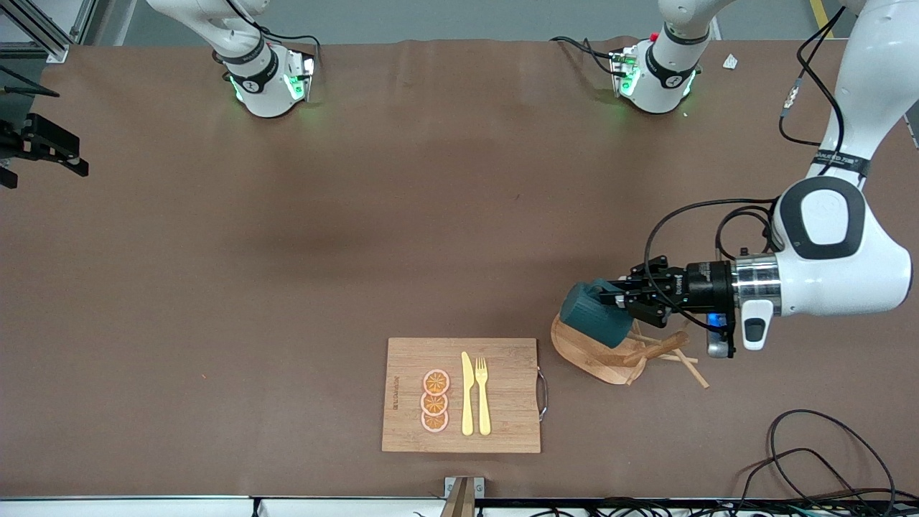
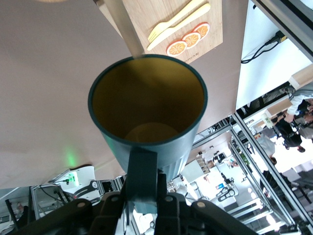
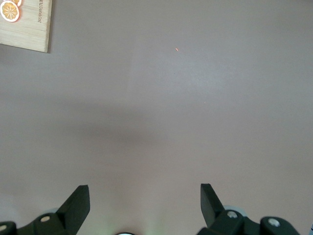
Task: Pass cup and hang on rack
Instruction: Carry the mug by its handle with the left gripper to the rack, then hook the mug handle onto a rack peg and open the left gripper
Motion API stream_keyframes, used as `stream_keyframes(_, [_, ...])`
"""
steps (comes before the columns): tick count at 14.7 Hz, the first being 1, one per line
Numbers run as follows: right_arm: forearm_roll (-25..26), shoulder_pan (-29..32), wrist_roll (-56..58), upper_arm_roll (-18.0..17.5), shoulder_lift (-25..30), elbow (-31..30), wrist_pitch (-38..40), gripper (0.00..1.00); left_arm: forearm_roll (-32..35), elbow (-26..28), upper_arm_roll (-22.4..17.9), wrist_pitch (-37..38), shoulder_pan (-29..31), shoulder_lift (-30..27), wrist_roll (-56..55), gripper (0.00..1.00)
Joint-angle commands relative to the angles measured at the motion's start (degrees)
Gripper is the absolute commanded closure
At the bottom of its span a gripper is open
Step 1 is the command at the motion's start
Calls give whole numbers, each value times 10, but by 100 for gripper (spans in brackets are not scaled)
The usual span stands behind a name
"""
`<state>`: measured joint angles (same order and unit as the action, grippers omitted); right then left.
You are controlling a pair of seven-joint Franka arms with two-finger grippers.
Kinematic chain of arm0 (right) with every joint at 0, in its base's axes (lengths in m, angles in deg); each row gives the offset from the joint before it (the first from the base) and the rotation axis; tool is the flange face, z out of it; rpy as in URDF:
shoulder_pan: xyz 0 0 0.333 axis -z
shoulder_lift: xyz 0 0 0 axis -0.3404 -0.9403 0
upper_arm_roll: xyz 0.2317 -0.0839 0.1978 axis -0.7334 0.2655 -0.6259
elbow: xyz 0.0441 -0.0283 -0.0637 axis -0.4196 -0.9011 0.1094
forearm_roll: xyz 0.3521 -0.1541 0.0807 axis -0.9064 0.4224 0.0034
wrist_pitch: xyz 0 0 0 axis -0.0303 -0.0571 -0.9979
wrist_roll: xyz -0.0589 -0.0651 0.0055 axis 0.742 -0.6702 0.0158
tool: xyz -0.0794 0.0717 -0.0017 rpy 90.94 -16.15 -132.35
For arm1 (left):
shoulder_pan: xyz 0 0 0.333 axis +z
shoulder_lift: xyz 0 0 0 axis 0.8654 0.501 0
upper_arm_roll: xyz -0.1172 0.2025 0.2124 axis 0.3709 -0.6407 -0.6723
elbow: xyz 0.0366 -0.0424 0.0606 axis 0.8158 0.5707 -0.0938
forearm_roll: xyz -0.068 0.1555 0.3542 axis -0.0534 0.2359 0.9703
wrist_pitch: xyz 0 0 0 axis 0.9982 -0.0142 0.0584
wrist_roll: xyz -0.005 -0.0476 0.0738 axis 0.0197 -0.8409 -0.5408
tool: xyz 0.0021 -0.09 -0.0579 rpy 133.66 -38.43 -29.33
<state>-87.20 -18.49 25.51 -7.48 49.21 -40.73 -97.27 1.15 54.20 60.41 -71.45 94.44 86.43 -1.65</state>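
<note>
While the left arm works, the right arm waits.

Left gripper (image 1: 623, 296): turned sideways over the rack, fingers (image 2: 166, 208) clamped tight on the cup's handle.
Cup (image 1: 597, 313): teal, yellow inside, held on its side off the fingertips, its mouth facing back toward the wrist, its body over the rack's base.
Handle (image 2: 142, 169): pinched between the two fingers, running from the rim down into the grip.
Rack (image 1: 610, 357): light wood, oval base on the table under the cup, thin pegs spreading out beneath the gripper body; one peg reaches the cup's rim in the left wrist view.
Right gripper (image 3: 145, 203): fingers spread wide with nothing between them, bare table (image 3: 186, 107) and a corner of the board ahead of the tips.
Board (image 1: 462, 395): beside the rack, nearer the front camera, carrying orange slices (image 1: 435, 401), knife (image 1: 467, 393) and fork (image 1: 482, 395).
</note>
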Motion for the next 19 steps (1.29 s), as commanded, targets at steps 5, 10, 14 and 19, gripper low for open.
stream_keyframes(5, [4,-6,-3,1,12,-2,12,0,-13,8,12,28,43,16,70,98])
stream_keyframes(10, [5,-12,-2,0,12,-2,12,0,-13,11,10,33,61,32,113,98])
stream_keyframes(14, [3,-13,0,0,11,-1,12,0,-13,11,10,35,72,47,141,96])
stream_keyframes(19, [5,-22,-2,0,12,0,11,0,-13,16,7,33,74,52,157,68])
